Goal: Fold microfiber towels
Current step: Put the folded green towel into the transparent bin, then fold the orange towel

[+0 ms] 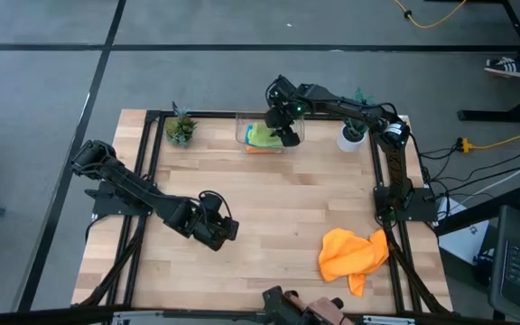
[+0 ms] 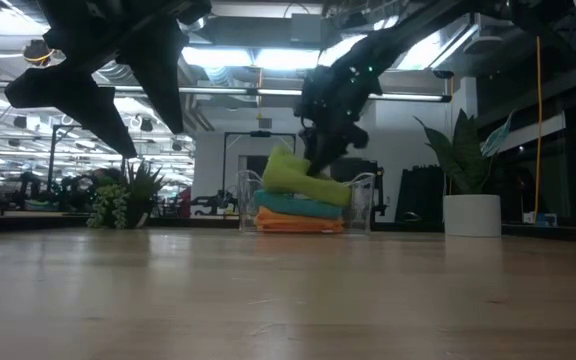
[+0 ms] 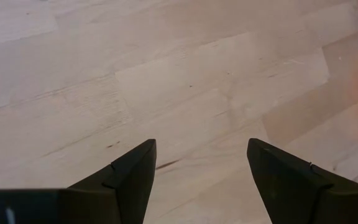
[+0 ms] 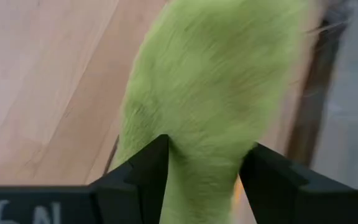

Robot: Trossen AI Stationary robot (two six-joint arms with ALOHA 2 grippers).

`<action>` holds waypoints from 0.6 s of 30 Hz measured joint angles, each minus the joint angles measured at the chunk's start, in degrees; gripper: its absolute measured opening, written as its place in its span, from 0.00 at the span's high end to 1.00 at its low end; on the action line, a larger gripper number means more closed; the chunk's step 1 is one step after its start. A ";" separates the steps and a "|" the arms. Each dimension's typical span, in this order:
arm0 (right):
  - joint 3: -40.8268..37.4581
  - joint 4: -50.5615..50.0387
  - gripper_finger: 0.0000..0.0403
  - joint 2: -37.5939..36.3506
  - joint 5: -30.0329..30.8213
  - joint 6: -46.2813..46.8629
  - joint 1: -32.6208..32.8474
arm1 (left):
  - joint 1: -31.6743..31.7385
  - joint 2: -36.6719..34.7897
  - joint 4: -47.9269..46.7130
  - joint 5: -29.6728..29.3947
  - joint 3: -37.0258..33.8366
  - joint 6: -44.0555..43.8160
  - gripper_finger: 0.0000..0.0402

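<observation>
While the right gripper hangs over the clear plastic bin at the far edge of the table, its fingers stand part open on either side of the lime green towel. The cloth fills the gap between them and touches both, though whether they press it or merely flank it cannot be told. From table height, that green towel lies bunched and tilted on top of the stack in the bin, with the teal-blue towel under it and a folded orange towel at the bottom. A second orange towel lies crumpled and unfolded on the table, well apart from the bin, near the table's front right corner.

Well apart from the bin, toward the table's front left, the left gripper waits low over bare wood, its fingers spread wide with nothing between them. One small potted plant stands left of the bin, and a white-potted plant stands right of it.
</observation>
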 joint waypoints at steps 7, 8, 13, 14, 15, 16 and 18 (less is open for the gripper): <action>8.14 -4.04 0.55 -0.17 0.39 1.98 -0.15 | 0.00 0.00 0.21 0.00 0.01 0.00 0.38; 8.88 -3.92 0.55 -0.17 0.70 3.38 -0.18 | 0.00 0.00 0.21 0.00 0.01 0.00 0.38; 8.56 -3.52 0.55 -0.24 -3.95 11.29 -0.55 | 0.00 0.00 0.19 0.00 0.00 0.00 0.38; 7.66 -2.38 0.55 -0.21 -4.90 12.77 -0.55 | 0.00 0.00 0.21 0.00 0.00 0.00 0.38; 6.48 -0.61 0.55 -0.12 -5.37 14.10 -0.55 | -0.01 0.01 0.20 0.00 0.01 0.00 0.38; 5.06 1.04 0.55 -0.01 -5.46 15.53 -0.56 | -0.02 0.00 0.19 0.00 0.00 0.00 0.38; 1.63 5.15 0.55 0.18 -5.46 17.87 -0.55 | -0.02 0.02 0.19 0.00 0.01 0.00 0.38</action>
